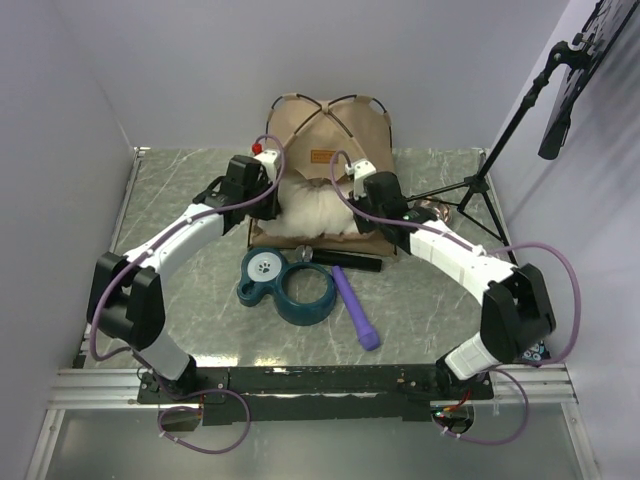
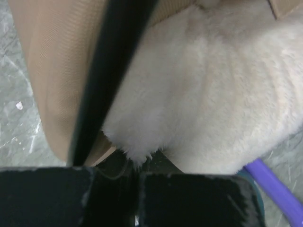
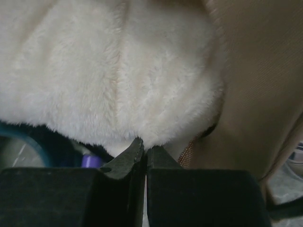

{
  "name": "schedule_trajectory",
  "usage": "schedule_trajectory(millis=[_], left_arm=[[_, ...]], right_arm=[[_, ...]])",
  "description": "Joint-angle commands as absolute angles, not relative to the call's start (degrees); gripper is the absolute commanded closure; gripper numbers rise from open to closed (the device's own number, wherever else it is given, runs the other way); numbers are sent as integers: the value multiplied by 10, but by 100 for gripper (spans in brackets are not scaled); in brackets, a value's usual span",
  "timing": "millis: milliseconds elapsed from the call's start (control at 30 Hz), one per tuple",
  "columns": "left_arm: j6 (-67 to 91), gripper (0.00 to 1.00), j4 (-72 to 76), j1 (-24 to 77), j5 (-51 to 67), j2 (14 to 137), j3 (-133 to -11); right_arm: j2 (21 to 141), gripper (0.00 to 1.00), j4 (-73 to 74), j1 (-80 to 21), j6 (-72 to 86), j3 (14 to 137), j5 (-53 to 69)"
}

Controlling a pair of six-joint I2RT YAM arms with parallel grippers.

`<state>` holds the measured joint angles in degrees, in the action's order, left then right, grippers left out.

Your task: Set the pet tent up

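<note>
The tan pet tent stands at the back centre, with thin dark poles crossing on top and a brown label patch. A cream-white pillow lies across its front on the tan base. My left gripper is shut on the pillow's left corner. In the left wrist view the fur runs down into the closed fingertips, beside tan fabric. My right gripper is shut on the pillow's right corner. In the right wrist view its tips pinch the fur beside tent fabric.
A teal ring toy with a white paw disc, a purple stick and a black rod lie in front of the tent. A small silver knob sits at the rod's left end. A tripod stands at the right.
</note>
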<state>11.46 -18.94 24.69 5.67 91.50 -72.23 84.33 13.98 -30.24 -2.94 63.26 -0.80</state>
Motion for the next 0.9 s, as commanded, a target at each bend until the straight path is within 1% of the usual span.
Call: schedule_trajectory(millis=[0, 200, 300, 367, 433, 467, 500, 533, 567, 667, 767, 833, 867], left_arm=[[147, 99, -74, 265, 49, 922, -728], [134, 96, 60, 280, 13, 968, -715], [113, 92, 104, 288, 2, 1002, -710], [96, 88, 130, 292, -17, 1017, -701], [74, 78, 152, 291, -45, 1026, -686], [66, 72, 151, 292, -54, 1029, -682], [58, 65, 143, 291, -62, 1029, -680], [54, 58, 130, 287, -63, 1022, -679], [54, 49, 121, 282, -58, 1010, -671], [66, 33, 114, 258, -5, 941, -634], [82, 23, 102, 237, 75, 875, -607], [85, 20, 93, 231, 115, 840, -595], [85, 19, 90, 230, 132, 824, -588]], right_arm=[[868, 100, 52, -310, -44, 703, -100], [891, 100, -12, -333, -69, 698, -149], [913, 100, -32, -341, -91, 694, -166], [927, 100, -44, -342, -102, 689, -174], [938, 98, -51, -343, -113, 680, -178], [940, 93, -50, -343, -116, 675, -176], [941, 85, -46, -342, -117, 672, -171], [939, 75, -36, -342, -116, 668, -171], [933, 65, -26, -342, -115, 663, -164], [898, 47, -10, -342, -108, 640, -129], [864, 39, 40, -344, -93, 638, -85], [846, 32, 74, -345, -84, 640, -50], [837, 30, 88, -345, -79, 640, -15]])
